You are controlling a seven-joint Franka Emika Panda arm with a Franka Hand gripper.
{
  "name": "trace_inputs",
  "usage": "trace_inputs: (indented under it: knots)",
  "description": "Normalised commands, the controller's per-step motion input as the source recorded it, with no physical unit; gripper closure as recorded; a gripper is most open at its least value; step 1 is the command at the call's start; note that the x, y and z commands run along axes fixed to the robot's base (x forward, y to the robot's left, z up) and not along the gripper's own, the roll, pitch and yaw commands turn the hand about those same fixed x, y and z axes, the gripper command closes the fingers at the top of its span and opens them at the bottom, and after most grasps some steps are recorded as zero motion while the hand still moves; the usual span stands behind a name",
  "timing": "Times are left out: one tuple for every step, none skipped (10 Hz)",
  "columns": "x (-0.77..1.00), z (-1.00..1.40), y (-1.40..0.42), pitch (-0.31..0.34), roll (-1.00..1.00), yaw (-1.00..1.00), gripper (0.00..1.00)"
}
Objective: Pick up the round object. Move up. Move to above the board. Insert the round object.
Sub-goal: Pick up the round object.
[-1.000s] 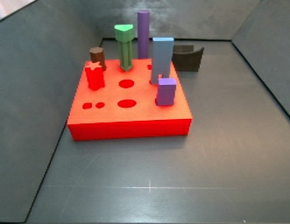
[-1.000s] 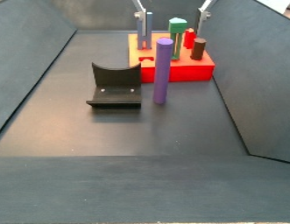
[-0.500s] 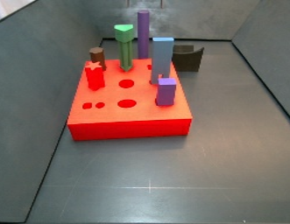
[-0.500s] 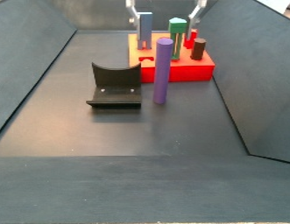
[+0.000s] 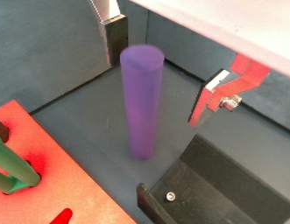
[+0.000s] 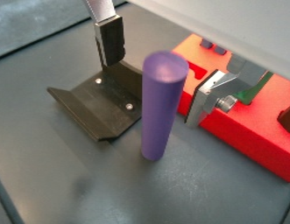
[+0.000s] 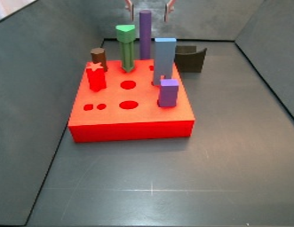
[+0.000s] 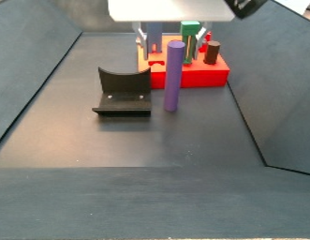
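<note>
The round object, a tall purple cylinder [image 8: 173, 75], stands upright on the dark floor between the red board [image 8: 188, 75] and the fixture [image 8: 122, 91]. It also shows in a side view [image 7: 146, 31] behind the board [image 7: 131, 111]. My gripper [image 8: 171, 36] hangs just above the cylinder's top and is open and empty. In both wrist views the cylinder [image 5: 141, 96] [image 6: 159, 105] rises between the fingers [image 5: 116, 35] [image 6: 109, 39], with a gap on each side. My gripper [image 5: 167, 61] [image 6: 160, 66] [image 7: 147, 7] touches nothing.
On the board stand a green peg [image 7: 125, 44], a light-blue rectangular peg [image 7: 164, 58], a short purple block [image 7: 170, 91], a red star peg [image 7: 96, 77] and a brown peg [image 7: 97, 56]. The fixture [image 7: 191, 58] [image 6: 100, 109] is close beside the cylinder. Slanted walls enclose the floor.
My gripper has come down toward the cylinder's top, and its white body now shows in a side view. The cylinder and the pegs have not moved.
</note>
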Motion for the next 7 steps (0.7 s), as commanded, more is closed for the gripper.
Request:
trace_inputs:
  knots:
    - [-0.09, -0.38, 0.00, -0.064, -0.13, 0.00, 0.00]
    - [-0.10, -0.34, 0.00, -0.060, -0.12, 0.00, 0.00]
    - [-0.04, -0.29, 0.00, -0.030, -0.08, 0.00, 0.00]
    - [0.00, -0.15, 0.00, 0.000, -0.06, 0.00, 0.00]
    - [0.00, 0.00, -0.04, 0.000, 0.00, 0.00, 0.00]
    - [0.00, -0.01, -0.11, 0.000, 0.00, 0.00, 0.00]
    - [0.00, 0.00, 0.00, 0.000, 0.00, 0.00, 0.00]
